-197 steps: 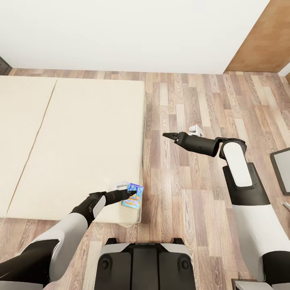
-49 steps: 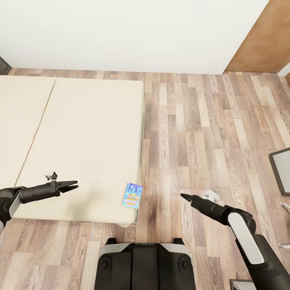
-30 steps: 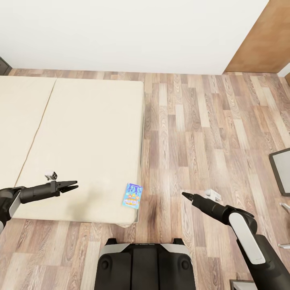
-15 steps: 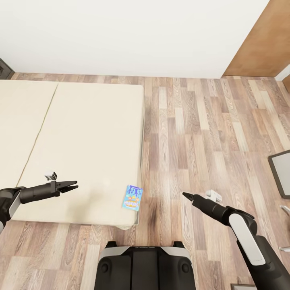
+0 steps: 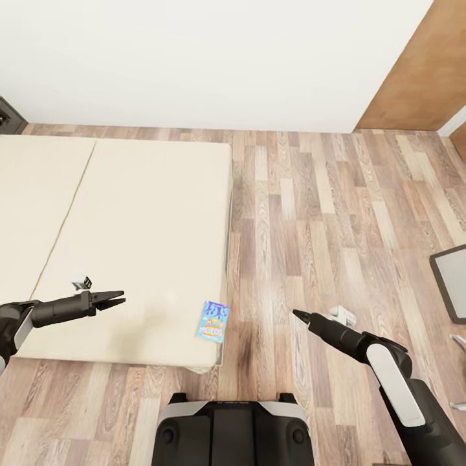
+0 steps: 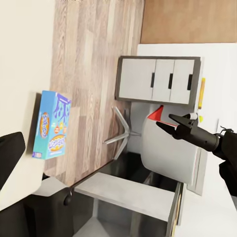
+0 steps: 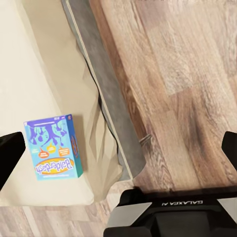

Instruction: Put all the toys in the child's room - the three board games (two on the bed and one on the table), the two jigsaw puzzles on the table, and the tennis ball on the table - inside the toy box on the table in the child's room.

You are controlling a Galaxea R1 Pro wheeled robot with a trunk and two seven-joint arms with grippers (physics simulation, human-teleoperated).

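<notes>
— How are the pincers set, and what is carried?

— The left gripper [image 5: 115, 299] is held over the bed [image 5: 129, 213] with its jaws a little apart and nothing between them. The right gripper [image 5: 299, 315] is held over the wood floor [image 5: 323, 207], beside the bed's near corner. Its tips look drawn together to a point in the head view, yet in the right wrist view two dark finger edges are seen well apart, so its state cannot be told for certain. Nothing is carried by it.

— Where is the task's thing placed?

— A small teal-blue board game [image 5: 214, 321] is laid flat on the mattress, at the bed's near corner and just inside the edge that faces the floor. It is also seen in the left wrist view [image 6: 51, 125] and in the right wrist view [image 7: 52, 147].

— Which way is it from each pincer?

— It lies between the two grippers, with the bed edge between it and the right one. Its long axis is run roughly along that bed edge, away from the robot's base [image 5: 230, 430]. The gaps look about alike. The left arm is judged the better placed, since the mattress is already under it and no edge has to be crossed.
</notes>
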